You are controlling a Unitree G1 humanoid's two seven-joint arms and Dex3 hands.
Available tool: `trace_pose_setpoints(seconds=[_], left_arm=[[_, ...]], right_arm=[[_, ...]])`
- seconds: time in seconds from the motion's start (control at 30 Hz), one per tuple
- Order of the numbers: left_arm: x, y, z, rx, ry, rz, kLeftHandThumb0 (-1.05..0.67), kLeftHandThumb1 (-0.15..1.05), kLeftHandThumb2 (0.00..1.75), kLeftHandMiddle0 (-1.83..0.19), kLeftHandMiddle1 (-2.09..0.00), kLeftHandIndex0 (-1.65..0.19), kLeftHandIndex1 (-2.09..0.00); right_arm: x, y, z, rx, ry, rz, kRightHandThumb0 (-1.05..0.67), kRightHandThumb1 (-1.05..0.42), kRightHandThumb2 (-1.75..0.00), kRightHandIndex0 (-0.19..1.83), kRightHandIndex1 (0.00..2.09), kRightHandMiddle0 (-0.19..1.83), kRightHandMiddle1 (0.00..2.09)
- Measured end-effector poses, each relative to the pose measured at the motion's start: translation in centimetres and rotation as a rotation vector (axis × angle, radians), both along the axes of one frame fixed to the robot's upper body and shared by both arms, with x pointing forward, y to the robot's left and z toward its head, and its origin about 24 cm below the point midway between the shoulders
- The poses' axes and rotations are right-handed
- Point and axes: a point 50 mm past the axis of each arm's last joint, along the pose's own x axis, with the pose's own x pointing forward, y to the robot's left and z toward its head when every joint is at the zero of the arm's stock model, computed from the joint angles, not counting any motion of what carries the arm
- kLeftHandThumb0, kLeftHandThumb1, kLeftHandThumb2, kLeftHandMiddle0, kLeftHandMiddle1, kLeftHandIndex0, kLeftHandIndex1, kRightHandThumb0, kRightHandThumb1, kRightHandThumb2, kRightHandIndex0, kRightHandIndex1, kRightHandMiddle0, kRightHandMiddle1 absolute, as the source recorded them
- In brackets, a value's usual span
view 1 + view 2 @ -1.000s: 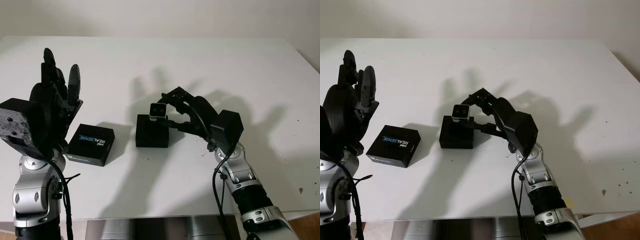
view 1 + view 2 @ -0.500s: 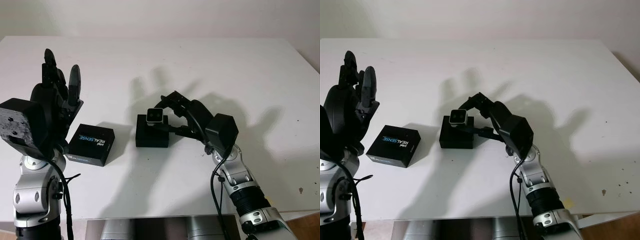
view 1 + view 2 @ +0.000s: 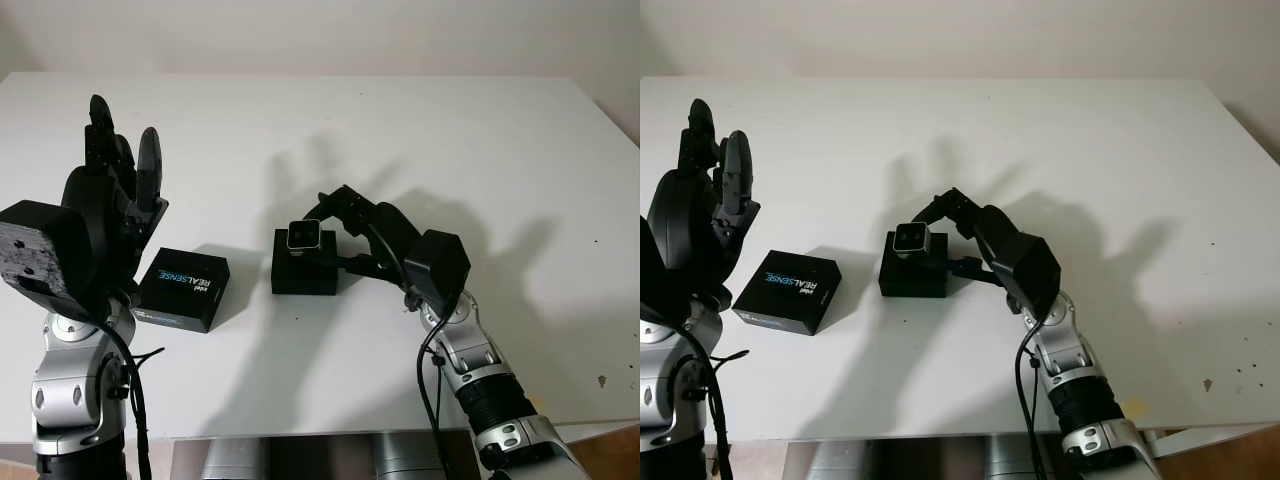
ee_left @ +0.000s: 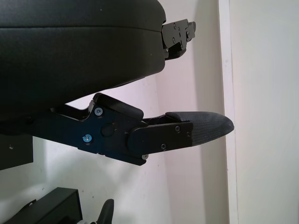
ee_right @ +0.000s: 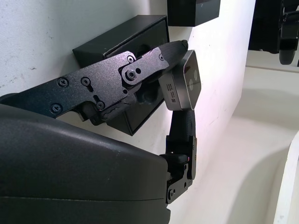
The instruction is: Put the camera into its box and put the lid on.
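A small silver camera [image 3: 303,236] with a dark lens face is pinched in my right hand [image 3: 322,232], which is shut on it. The camera hangs just over the open black box [image 3: 300,280] at the middle of the table, its lower end at the box's opening. In the right wrist view the camera [image 5: 184,86] sits between two fingers [image 5: 140,65] next to the box [image 5: 122,38]. The black lid [image 3: 183,288], printed REALSENSE, lies flat to the left of the box. My left hand [image 3: 110,190] is open and raised above the table, left of the lid.
The white table [image 3: 470,130] stretches wide to the right and behind the box. Its front edge runs close below both arms. My left forearm stands tall at the left edge, beside the lid.
My right hand has carried the camera a little to the left and down, from the box's right side to over its opening. The left hand and the lid have not moved.
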Motion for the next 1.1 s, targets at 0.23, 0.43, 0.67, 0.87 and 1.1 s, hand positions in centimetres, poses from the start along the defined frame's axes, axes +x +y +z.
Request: trace_pose_setpoints(seconds=[0.23, 0.43, 0.67, 0.87, 1.1], left_arm=[[0.0, 0.05, -0.1, -0.003, 0.004, -0.001, -0.7, 1.05, 0.51, 0.19, 0.0, 0.19, 0.0], [0.0, 0.06, -0.12, -0.005, 0.005, 0.0, -0.71, 1.05, 0.51, 0.19, 0.0, 0.19, 0.0], [-0.01, 0.09, -0.12, -0.004, 0.005, 0.0, -0.72, 1.05, 0.49, 0.19, 0.0, 0.19, 0.0], [-0.02, 0.12, -0.11, -0.001, 0.007, 0.001, -0.71, 1.05, 0.51, 0.19, 0.0, 0.19, 0.0], [-0.03, 0.22, -0.08, 0.002, 0.008, -0.003, -0.72, 1.05, 0.51, 0.19, 0.0, 0.19, 0.0]], right_arm=[[-0.06, 0.47, -0.16, -0.004, 0.005, 0.003, -0.45, -0.94, -0.05, 0.19, 0.05, 0.33, 1.58], [-0.04, 0.44, -0.39, -0.012, 0.014, -0.001, -0.45, -0.93, -0.05, 0.2, 0.05, 0.32, 1.58], [0.02, 0.39, -0.62, -0.018, 0.026, -0.01, -0.44, -0.93, -0.05, 0.2, 0.06, 0.31, 1.59], [0.21, 0.28, -0.62, -0.028, 0.03, -0.013, -0.43, -0.94, -0.05, 0.2, 0.06, 0.3, 1.58], [0.22, 0.15, -0.79, -0.033, 0.037, -0.016, -0.44, -0.94, -0.05, 0.21, 0.06, 0.31, 1.58]])
